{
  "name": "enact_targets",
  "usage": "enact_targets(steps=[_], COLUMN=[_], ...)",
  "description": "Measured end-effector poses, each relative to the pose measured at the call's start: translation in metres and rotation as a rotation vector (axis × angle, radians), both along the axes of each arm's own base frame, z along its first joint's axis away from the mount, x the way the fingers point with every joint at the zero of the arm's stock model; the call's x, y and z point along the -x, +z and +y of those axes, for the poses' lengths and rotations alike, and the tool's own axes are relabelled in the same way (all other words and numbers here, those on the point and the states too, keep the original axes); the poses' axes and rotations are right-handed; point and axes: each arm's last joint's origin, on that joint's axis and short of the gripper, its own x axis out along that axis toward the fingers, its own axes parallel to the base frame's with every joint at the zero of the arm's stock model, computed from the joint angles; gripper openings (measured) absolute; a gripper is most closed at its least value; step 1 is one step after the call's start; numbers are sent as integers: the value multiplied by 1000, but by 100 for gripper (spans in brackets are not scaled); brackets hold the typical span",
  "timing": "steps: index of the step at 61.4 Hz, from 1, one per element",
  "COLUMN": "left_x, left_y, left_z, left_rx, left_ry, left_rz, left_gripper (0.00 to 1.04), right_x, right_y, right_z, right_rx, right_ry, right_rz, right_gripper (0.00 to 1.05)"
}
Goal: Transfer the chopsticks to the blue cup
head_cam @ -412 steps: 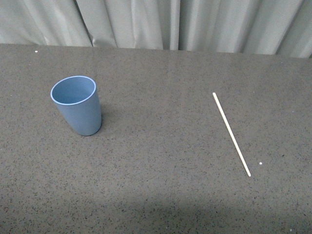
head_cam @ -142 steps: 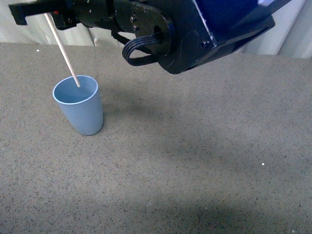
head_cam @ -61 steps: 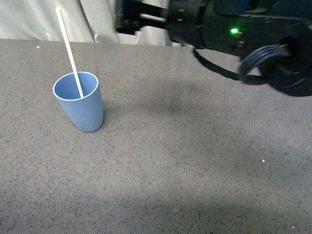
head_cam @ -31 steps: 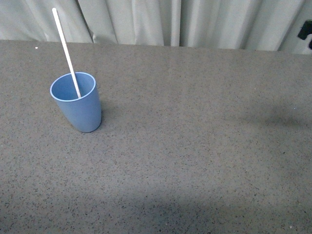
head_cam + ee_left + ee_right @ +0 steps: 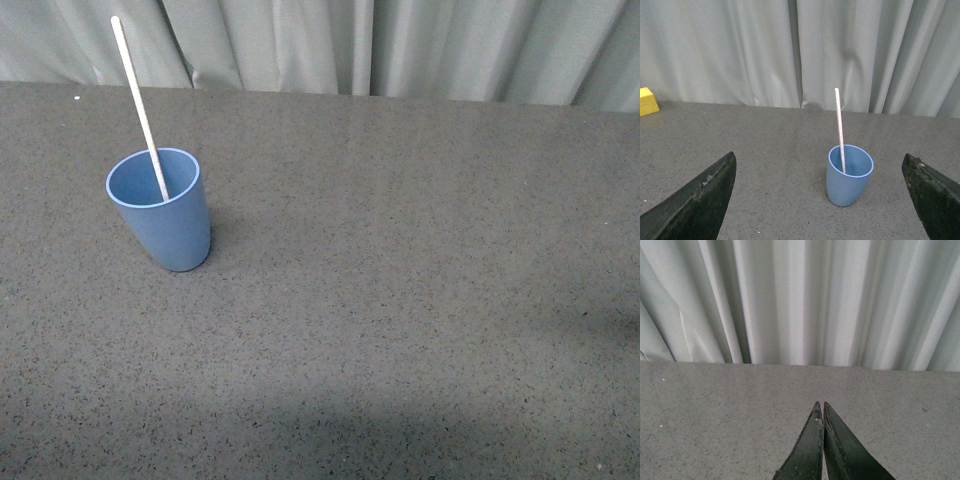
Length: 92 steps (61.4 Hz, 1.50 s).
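Chopstick (image 5: 140,108) leans in blue cup (image 5: 165,230) near far-left corner of desk (image 5: 400,300). Left jaws spread wide, empty; right jaws pressed together, empty. Risk: bumping tall stick tips cup.

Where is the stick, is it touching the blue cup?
Touching. The front view shows the chopstick standing inside the blue cup, leaning on its far rim with nothing else holding it up.

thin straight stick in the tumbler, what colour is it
Pale cream; the thin straight stick shows best in the front view.
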Motion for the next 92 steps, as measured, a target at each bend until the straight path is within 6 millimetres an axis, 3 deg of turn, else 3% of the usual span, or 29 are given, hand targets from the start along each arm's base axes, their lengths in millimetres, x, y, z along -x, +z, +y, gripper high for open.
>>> enact_targets(steps=[14,35,92], left_x=[0,0,0], left_y=[0,0,0], left_z=[0,0,0], left_rx=[0,0,0], left_ry=[-1,-1,-1], left_rz=[0,0,0], left_gripper=[98,98,98], right_x=[24,52,89], right_y=[13,13,20], right_z=[-4,-4,-4], right_rx=[0,-1,-1], right_ry=[-22,-19,-17], right_rz=[-6,-6,-31], right_gripper=[1,1,1])
